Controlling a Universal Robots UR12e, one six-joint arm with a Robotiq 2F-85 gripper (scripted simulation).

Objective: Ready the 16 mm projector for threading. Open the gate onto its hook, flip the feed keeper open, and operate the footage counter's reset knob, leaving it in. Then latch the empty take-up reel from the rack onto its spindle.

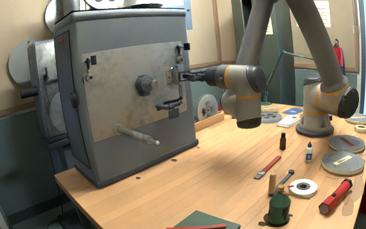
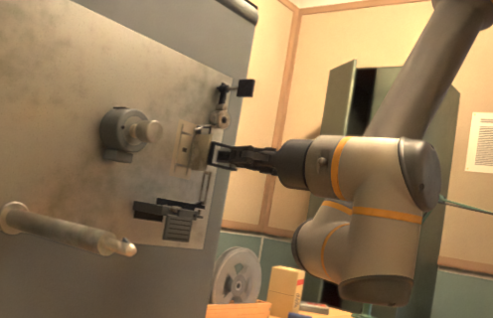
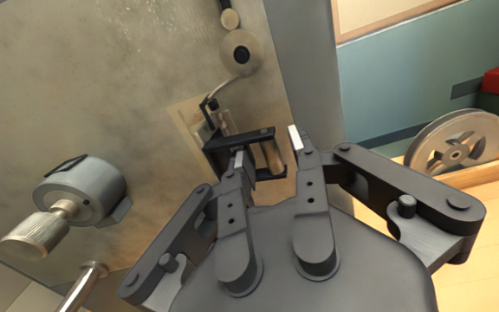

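My gripper [image 3: 267,149] stands at the black gate handle [image 3: 243,151] on the right edge of the projector's faceplate, with its fingers open on either side of the handle and holding nothing. The gate [image 1: 173,75] is swung out from its plate near a small hook [image 3: 209,108]. Left of it sits the round footage counter with its knurled reset knob [image 3: 30,232], standing out from the face. The feed keeper [image 1: 169,104] lies high on the plate. The bare take-up spindle [image 1: 137,134] juts out below. An empty reel [image 1: 206,107] stands upright in the wooden rack behind the projector.
The grey projector body [image 1: 122,92] fills the left of the bench. Film cans [image 1: 342,163], a tape roll [image 1: 303,187], a red torch [image 1: 335,196], a green bottle [image 1: 279,206], small bottles and hand tools lie scattered on the right half. The arm's base [image 1: 315,127] stands at the back right.
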